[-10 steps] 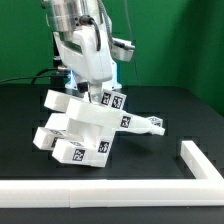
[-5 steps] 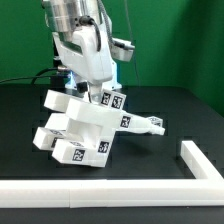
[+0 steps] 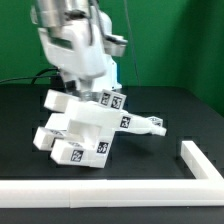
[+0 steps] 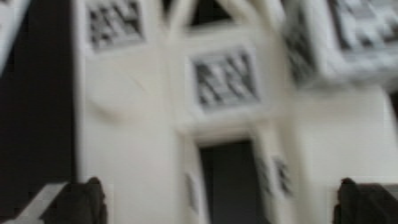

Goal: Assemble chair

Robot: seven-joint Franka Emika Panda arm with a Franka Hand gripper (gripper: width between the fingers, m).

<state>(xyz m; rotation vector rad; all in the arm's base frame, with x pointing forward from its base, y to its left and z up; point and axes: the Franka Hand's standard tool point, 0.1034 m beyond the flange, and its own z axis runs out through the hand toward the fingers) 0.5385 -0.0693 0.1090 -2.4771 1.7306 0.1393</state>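
One chair (image 3: 88,128) on black table (image 3: 170,105) (green backdrop); hand (image 4: 214,205) wide open, empty

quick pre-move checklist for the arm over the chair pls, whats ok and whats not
1. Jaws open: ok, the gripper stands wide in the wrist view.
2. Nothing held: ok, no part sits between the fingertips.
3. Chair on the table: ok, it rests tilted, parts joined.
4. Long leg piece clear of the border rail: ok, a gap shows.
5. Jaws centred on a part: cannot tell, wrist view is blurred.
6. Joints fully seated: cannot tell.
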